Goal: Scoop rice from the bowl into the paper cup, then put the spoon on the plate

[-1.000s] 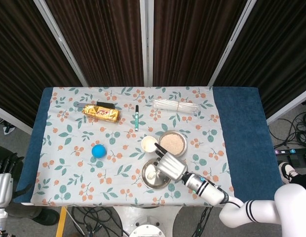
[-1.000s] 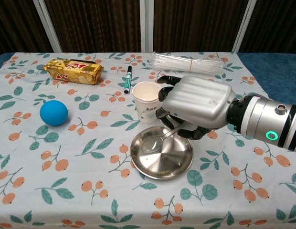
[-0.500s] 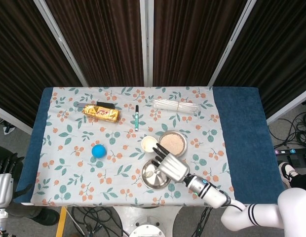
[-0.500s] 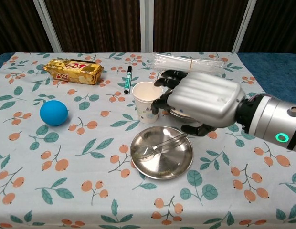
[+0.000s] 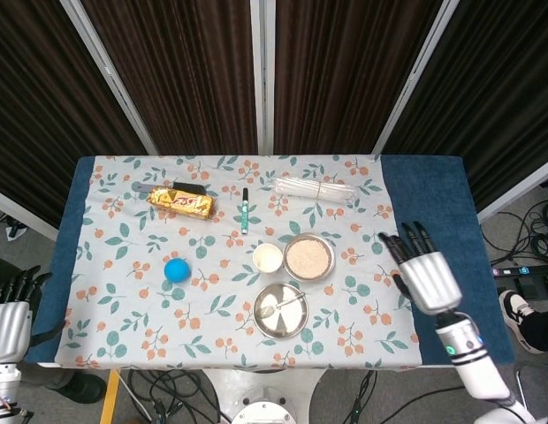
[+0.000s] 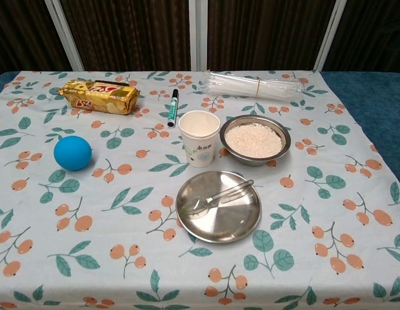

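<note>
Right hand [image 5: 429, 276] at lower right of head view, off the floral cloth over the blue surface [image 5: 433, 203] edge, fingers spread and straight, holding nothing; left hand [image 5: 9, 314] at far lower left edge, fingers apart, empty. Clear plastic spoon [image 6: 216, 196] lies in the round shiny metal plate [image 6: 242, 226], lower centre. Just above: white paper cup [image 6: 199, 137] upright, beside metal bowl [image 6: 257, 139] of white rice.

My table, counted.
One bowl [image 6: 255, 140] of rice, one paper cup [image 6: 199, 137], one plate [image 6: 219, 206], one spoon [image 6: 213, 198], one blue ball [image 6: 73, 153], one marker [image 6: 172, 107], one snack packet [image 6: 100, 95], one bundle of straws [image 6: 258, 85].
</note>
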Motion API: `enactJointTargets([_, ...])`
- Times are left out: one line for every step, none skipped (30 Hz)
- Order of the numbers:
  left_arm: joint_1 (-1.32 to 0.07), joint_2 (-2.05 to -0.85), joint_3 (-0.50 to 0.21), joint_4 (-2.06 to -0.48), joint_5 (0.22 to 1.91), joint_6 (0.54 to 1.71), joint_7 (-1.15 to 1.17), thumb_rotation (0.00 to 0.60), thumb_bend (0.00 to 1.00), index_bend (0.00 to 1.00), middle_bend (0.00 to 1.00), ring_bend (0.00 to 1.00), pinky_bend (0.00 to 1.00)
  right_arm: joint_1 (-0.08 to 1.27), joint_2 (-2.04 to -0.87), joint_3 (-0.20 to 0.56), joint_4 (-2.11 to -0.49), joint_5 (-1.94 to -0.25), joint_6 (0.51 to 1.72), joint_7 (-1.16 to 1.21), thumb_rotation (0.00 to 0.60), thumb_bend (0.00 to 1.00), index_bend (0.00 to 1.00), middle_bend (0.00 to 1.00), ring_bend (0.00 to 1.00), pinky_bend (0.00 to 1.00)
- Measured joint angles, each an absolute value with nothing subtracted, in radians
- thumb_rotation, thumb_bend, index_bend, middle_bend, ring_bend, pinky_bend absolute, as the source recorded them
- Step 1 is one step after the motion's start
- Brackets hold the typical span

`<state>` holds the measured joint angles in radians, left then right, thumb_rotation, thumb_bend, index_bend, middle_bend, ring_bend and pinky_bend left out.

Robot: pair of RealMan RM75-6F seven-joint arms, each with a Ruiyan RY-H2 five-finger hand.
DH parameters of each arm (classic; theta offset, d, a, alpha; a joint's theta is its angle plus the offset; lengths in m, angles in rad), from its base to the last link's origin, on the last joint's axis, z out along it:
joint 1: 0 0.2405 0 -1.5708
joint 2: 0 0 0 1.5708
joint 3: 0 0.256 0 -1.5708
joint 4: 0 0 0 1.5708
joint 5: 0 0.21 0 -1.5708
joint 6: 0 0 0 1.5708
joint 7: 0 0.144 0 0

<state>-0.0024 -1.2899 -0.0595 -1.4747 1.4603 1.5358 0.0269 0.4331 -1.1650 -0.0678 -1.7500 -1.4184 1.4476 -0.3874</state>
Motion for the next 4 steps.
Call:
enactJointTargets([-0.005, -1.29, -0.061, -1.477, 1.461, 1.535, 0.029, 0.6, 0.13, 0.24, 0.21, 0.13, 0.15, 0.405, -1.152, -0.075, -1.753, -1.417, 1.47, -0.358, 0.6, 0.28, 0.02, 0.13, 0.0, 0.0])
enactJointTargets([-0.008, -1.29, -0.063, -1.48, 1.463, 1.534, 0.033, 0.6, 0.13, 0.24, 0.21, 0.13, 0.15, 0.378, -1.141, -0.083, -1.755, -1.418, 1.492, -0.329, 0.6, 0.28, 0.02, 0.13, 0.0, 0.0])
enactJointTargets([-0.01, -1.291, -0.064, -1.482, 1.464, 1.534, 0.036, 0.6, 0.13, 0.24, 0.21, 0.13, 0.15, 0.345, -1.128, -0.092, -1.755, -1.421, 1.52, -0.29, 0.6, 0.28, 0.02, 0.13, 0.0, 0.0])
enactJointTargets([-0.012, -1.292, -0.064, -1.485, 1.466, 1.534, 0.039, 0.6, 0.13, 0.24, 0.21, 0.13, 0.15, 0.321, -1.12, -0.099, -1.753, -1.426, 1.541, -0.263, 0.6, 0.28, 0.02, 0.13, 0.0, 0.0])
